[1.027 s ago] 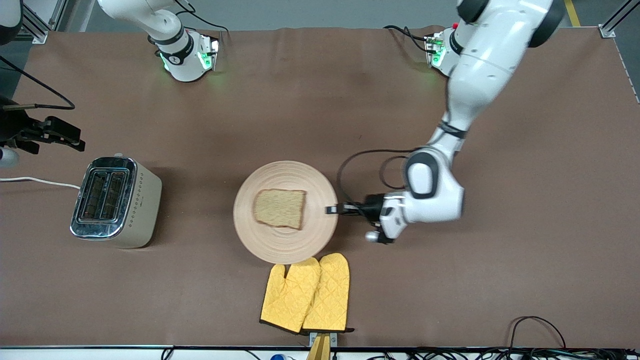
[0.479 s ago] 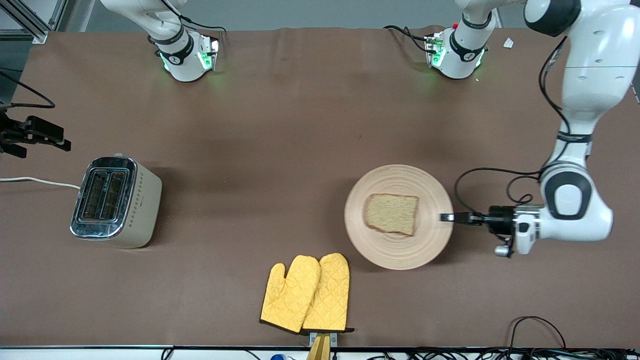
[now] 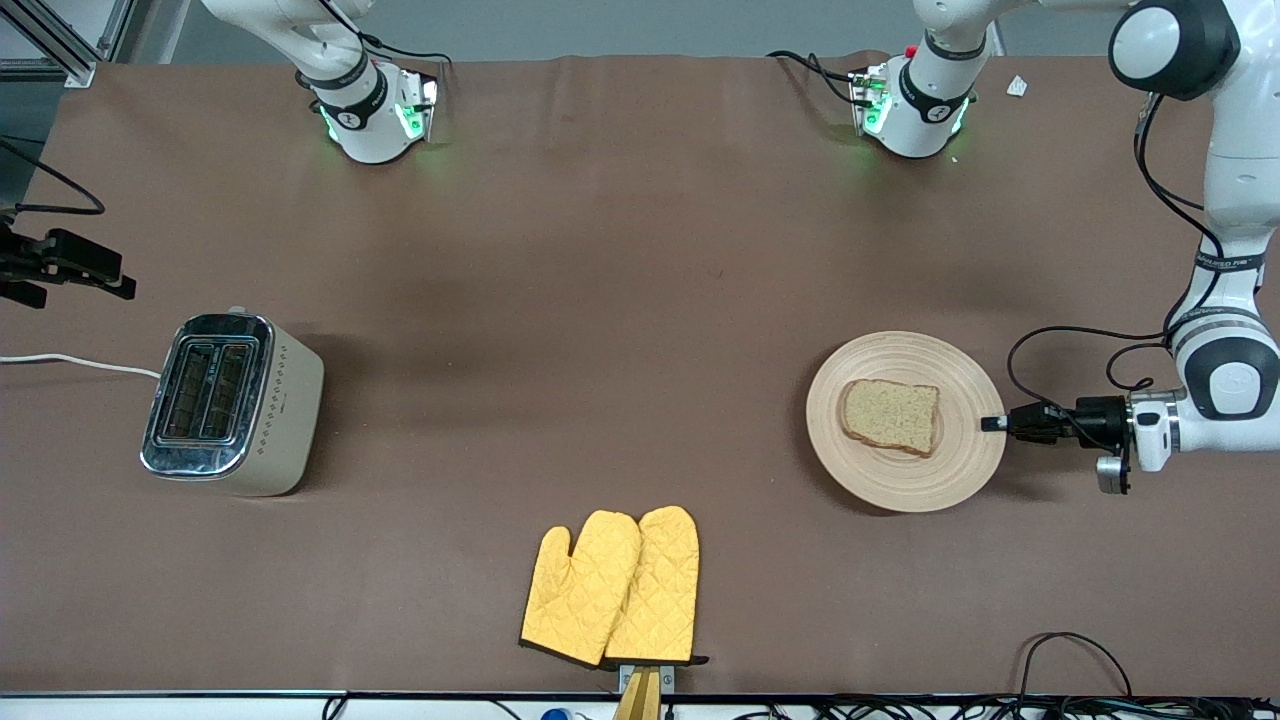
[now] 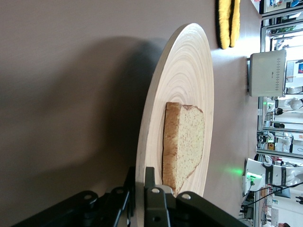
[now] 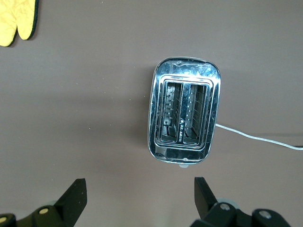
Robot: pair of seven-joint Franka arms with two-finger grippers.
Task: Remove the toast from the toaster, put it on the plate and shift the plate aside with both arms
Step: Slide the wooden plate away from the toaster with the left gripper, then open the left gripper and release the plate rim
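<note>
While left fingers [image 3: 990, 424] pinch the plate [image 3: 905, 490] on brown tabletop [image 3: 600, 300], right fingers [image 3: 95, 268] gape

- One toaster [image 3: 232, 403], with two slots
- One plate [image 3: 905, 421]
- One slice of toast [image 3: 890, 415]
- Two yellow oven mitts [image 3: 612, 586]
- Two arms, left [image 3: 1225, 300] and right [image 3: 330, 70]
- One bench [image 3: 600, 250]

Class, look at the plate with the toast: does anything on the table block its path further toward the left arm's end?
Nothing visible does. The left gripper is shut on the plate rim, toast on it. The oven mitts lie toward the right arm's end.
</note>
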